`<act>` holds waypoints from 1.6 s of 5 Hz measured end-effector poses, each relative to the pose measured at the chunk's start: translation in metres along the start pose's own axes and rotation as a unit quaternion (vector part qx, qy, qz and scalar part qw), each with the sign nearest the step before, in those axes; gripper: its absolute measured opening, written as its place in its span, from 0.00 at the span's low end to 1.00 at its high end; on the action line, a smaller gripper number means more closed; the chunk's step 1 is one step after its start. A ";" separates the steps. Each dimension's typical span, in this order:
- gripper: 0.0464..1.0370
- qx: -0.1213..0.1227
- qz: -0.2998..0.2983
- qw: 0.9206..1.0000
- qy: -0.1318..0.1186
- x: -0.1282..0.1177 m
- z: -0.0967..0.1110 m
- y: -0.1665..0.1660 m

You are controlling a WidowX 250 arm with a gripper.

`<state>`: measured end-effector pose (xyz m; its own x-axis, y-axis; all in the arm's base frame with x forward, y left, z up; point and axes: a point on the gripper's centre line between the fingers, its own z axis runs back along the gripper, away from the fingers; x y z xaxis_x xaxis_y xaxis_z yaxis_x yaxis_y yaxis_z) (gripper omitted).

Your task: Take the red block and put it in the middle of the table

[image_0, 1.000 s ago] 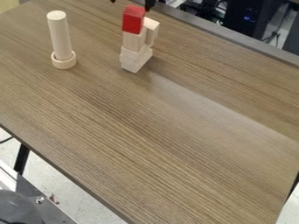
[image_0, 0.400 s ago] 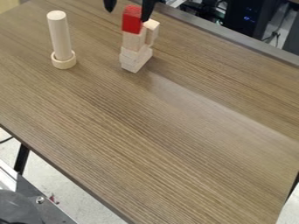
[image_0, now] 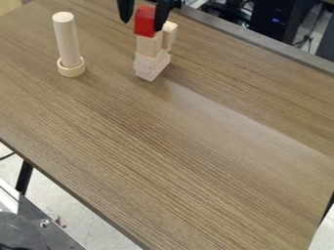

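At the top of the view, the black gripper point(image_0: 142, 26) hangs with its two fingers on either side of the red block point(image_0: 144, 21). A gap shows between the left finger and the block, while the right finger overlaps the block's right side, so the gripper is open. The red block rests on top of a stack of pale wooden blocks point(image_0: 149, 46), slightly off to the left of the piece below it. The wooden table point(image_0: 176, 146) lies under the stack.
A pale wooden cylinder point(image_0: 66, 39) stands upright in a round ring base point(image_0: 72, 70) left of the stack. Another light block point(image_0: 170, 35) sits at the stack's upper right. The table's far edge runs behind the stack, with dark equipment beyond it.
The gripper has come down from the top edge to either side of the red block. The red block has shifted slightly left on the stack.
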<state>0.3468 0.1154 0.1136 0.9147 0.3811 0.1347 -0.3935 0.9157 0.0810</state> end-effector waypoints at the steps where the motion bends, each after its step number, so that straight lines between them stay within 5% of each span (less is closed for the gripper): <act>1: 0.53 -0.003 0.000 1.000 -0.001 0.000 0.001 0.001; 4: 0.53 -0.052 -0.008 0.996 -0.077 -0.002 0.065 -0.008; 7: 0.53 -0.076 -0.096 0.989 -0.082 -0.026 0.056 -0.097; 8: 0.53 -0.060 -0.122 0.988 -0.078 -0.031 0.031 -0.123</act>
<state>0.3640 -0.0131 0.1298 0.9518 0.1307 0.2774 -0.1397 0.9901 0.0130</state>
